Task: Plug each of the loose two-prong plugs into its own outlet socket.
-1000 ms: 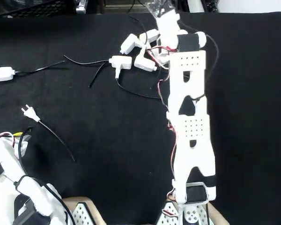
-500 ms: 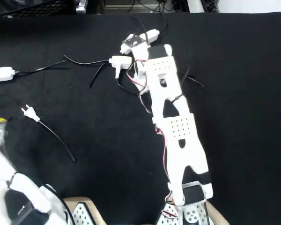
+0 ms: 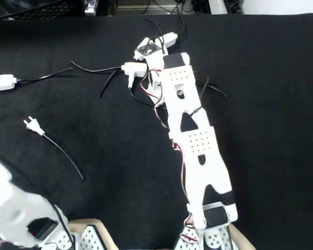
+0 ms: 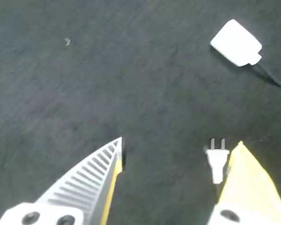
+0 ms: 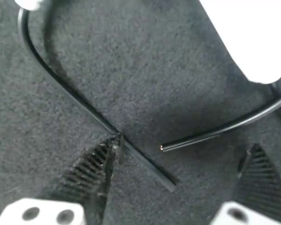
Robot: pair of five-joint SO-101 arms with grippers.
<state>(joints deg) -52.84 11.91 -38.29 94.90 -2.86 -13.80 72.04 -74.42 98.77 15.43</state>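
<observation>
Since the left arm sits folded at the near 7 o'clock corner of the black table (image 3: pixel 261 104), the left gripper (image 4: pixel 178 143) hangs above the cloth with its jaws spread wide, pinching nothing. The loose plug (image 4: pixel 217 159) lies flat between the fingers, just beside the yellow one, with its prongs turned roughly toward the lone socket (image 4: pixel 236 43). Judged: the wide opening is set to straddle the plug body. On the high view the plug is at 9 o'clock and the lone socket at 10 o'clock, well apart.

The right arm stretches from 6 o'clock out to the socket cluster (image 3: pixel 134 68) near 12 o'clock. The right gripper (image 5: pixel 185 143) is low over the cloth, jaws spread and empty. A bare cable end (image 5: pixel 162 147) lies between them, near a second cable (image 5: pixel 61 84), with a white socket body (image 5: pixel 253 42) beyond. Judged: it is placed to work that tangle, though no plug shows there.

Against one second ago, the right arm has swung from 12 toward 11 o'clock and now covers part of the cluster. The left arm has changed pose at its corner. Loose plug and lone socket are unmoved.
</observation>
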